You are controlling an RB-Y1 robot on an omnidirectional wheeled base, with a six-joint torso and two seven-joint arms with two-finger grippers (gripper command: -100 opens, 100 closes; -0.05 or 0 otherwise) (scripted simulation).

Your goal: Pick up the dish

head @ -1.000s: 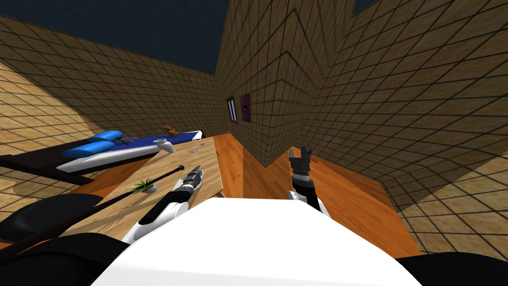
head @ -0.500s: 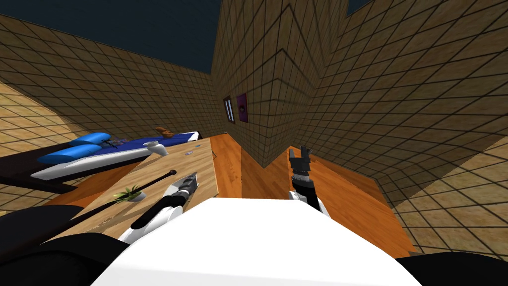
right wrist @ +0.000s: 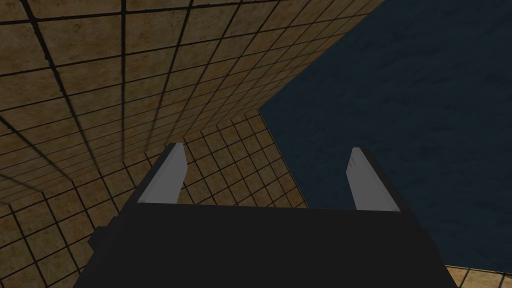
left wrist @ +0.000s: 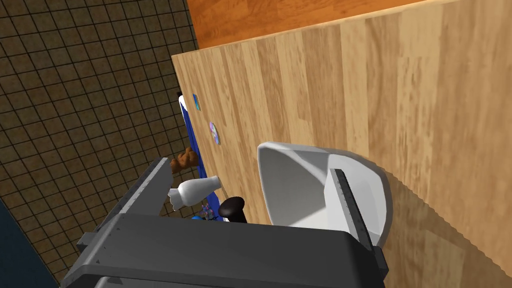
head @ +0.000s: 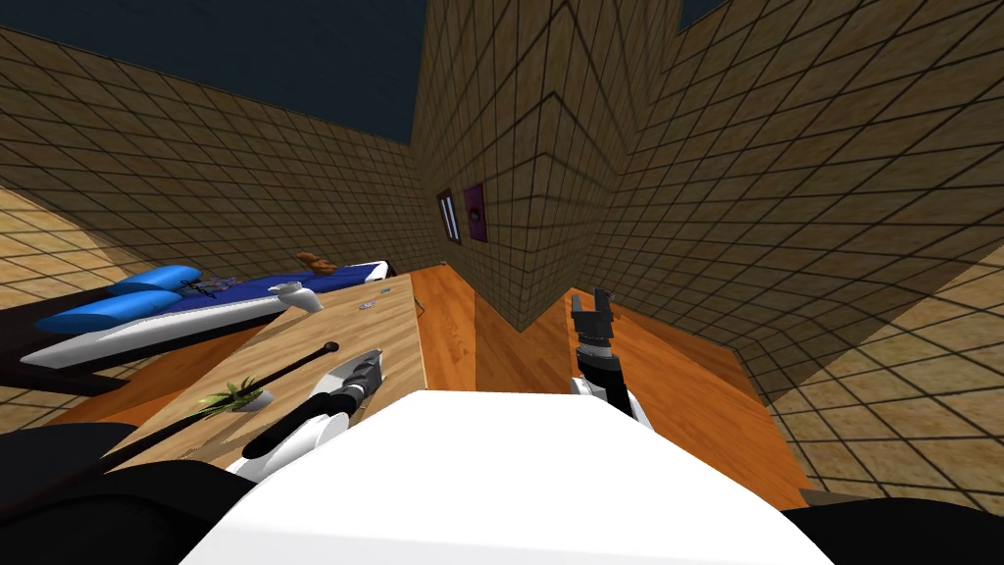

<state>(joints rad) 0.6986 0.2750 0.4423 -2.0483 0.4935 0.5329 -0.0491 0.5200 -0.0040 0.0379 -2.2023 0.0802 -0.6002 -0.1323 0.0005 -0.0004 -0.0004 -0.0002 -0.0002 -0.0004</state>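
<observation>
1. Wooden table point(head: 387, 329): on the left, running from near to far; orange plank floor to its right
2. Bed point(head: 245, 294): beyond the table's far left side, with two blue pillows point(head: 118, 299) and a brown toy point(head: 316, 262) on it
3. Left gripper point(left wrist: 250, 167): low over the near right part of the table, jaws wide and clamping nothing
4. Right gripper point(right wrist: 265, 150): raised over the floor on the right, jaws wide, empty
5. Dish point(left wrist: 300, 185): white and shallow, at the near right part of the table. It sits between the left gripper's fingers, and one finger point(left wrist: 347, 200) crosses its hollow; contact cannot be told
6. Black rod point(head: 284, 368): lies on the table left of the dish, with a knobbed far end
7. Small potted plant point(head: 235, 397): near left of the rod
8. White vase point(left wrist: 195, 192): at the table's far left edge
9. Two small discs point(left wrist: 214, 132): far end of the table
</observation>
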